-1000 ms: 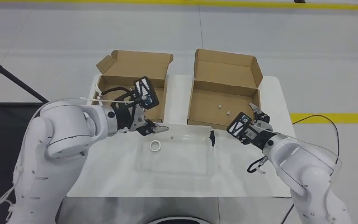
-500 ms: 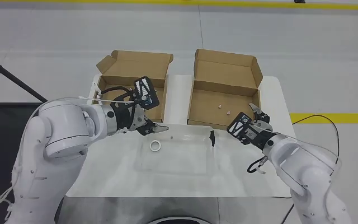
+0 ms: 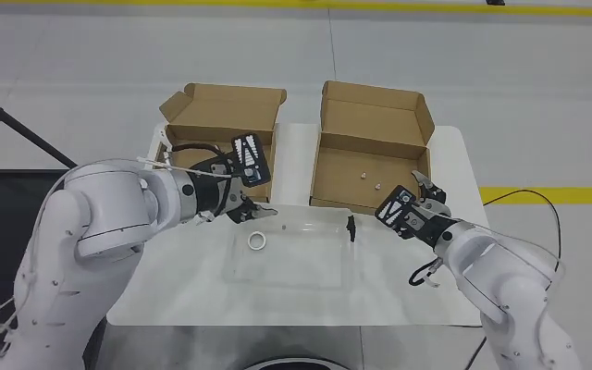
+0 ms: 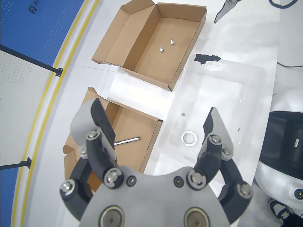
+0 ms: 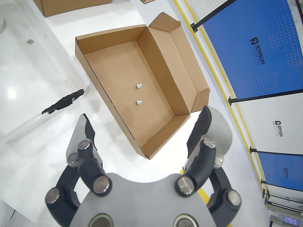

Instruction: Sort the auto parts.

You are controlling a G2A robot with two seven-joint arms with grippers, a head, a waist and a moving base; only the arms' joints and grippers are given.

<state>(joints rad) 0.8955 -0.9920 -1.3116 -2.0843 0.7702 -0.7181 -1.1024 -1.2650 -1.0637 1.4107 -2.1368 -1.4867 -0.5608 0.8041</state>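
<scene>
When read from the near edge of the white table [image 3: 185, 296] outward, shows first the clear tray [image 3: 305, 264], with one white ring [image 3: 256, 241] lying flat in its left end, unmoved since a second ago. Carries a ragged black scrap [image 3: 351, 227] on the tray's far right rim, likewise unmoved.

Holds the left gripper [image 3: 259, 211] high above the tray's far left corner, just in front of the left box [image 3: 222, 111], fingers spread wide and pinching nothing. Differs from a second ago mainly here: swings that wrist a little rightward and nearer, yet leaves the fingertips almost in place above the same corner.

Keeps the right gripper [image 3: 427, 188] beside the near right corner of the right box [image 3: 347, 180], well apart from the scrap and farther still from the ring; fingers likewise spread wide, empty, with no visible shift from before.

Farther back, sets two open cardboard boxes side by side, lids folded away from the robot. Shows a metal rod [image 4: 126, 141] lying on the left box's floor, and two small screws [image 3: 363, 173] lying close together but not touching near the middle of the right box's floor. Leaves ring, rod and screws apart from both grippers.
</scene>
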